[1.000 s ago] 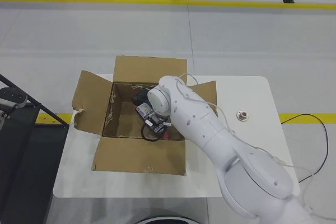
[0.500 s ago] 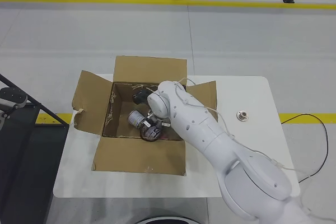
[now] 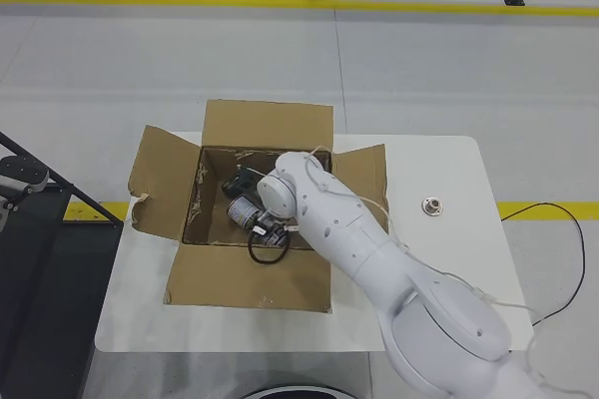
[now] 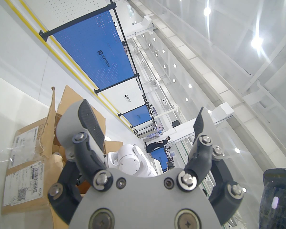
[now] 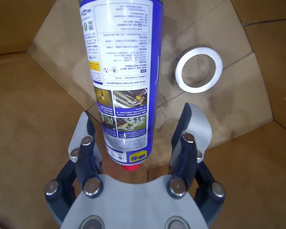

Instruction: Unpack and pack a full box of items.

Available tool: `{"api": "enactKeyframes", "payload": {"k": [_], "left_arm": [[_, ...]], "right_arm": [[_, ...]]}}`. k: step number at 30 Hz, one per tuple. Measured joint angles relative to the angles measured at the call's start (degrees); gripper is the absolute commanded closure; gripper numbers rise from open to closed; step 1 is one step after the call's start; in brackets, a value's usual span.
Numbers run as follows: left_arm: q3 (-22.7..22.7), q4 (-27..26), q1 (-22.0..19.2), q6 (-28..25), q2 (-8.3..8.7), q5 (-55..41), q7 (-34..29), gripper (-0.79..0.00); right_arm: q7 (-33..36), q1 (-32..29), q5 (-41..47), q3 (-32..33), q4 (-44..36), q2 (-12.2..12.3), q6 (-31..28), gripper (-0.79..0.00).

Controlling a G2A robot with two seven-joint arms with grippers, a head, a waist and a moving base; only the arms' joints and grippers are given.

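Observation:
An open cardboard box (image 3: 270, 125) stands on the white table (image 3: 439, 289). Inside it a blue spray can (image 3: 243, 210) lies on its side. My right gripper (image 3: 265, 225) is down in the box at the can's red-capped end. In the right wrist view the spray can (image 5: 124, 72) lies between the fingers of my open right gripper (image 5: 137, 113), close to one finger and clear of the other. A metal ring (image 5: 198, 69) lies flat on the box floor (image 5: 228, 36) beside the can. My left gripper (image 4: 143, 107) is open, holds nothing and points up toward the ceiling.
A dark object (image 3: 242, 182) lies at the back of the box. A small round metal part (image 3: 434, 206) rests on the table right of the box. The box flaps (image 3: 165, 190) spread outward on all sides. A black stand (image 3: 40, 289) is left of the table.
The spray can has gone from lying slanted at the right gripper to lying lower and further left on the box floor. The right arm has shifted only a little.

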Motion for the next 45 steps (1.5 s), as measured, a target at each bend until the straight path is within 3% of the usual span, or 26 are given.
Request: {"api": "enactKeyframes", "payload": {"k": [3, 15, 45], "left_arm": [[0.0, 0.0, 0.0, 0.0, 0.0, 0.0, 0.0, -0.785], [0.0, 0.0, 0.0, 0.0, 0.0, 0.0, 0.0, -0.785], [0.0, 0.0, 0.0, 0.0, 0.0, 0.0, 0.0, -0.785]], "right_arm": [[0.0, 0.1, -0.1, -0.2, 1.2, -0.6, -0.5, -0.597], [-0.4, 0.5, -0.6, -0.7, 5.9, -3.2, -0.6, -0.566], [-0.4, 0.6, -0.6, -0.7, 6.0, -3.3, -0.6, -0.566]]}}
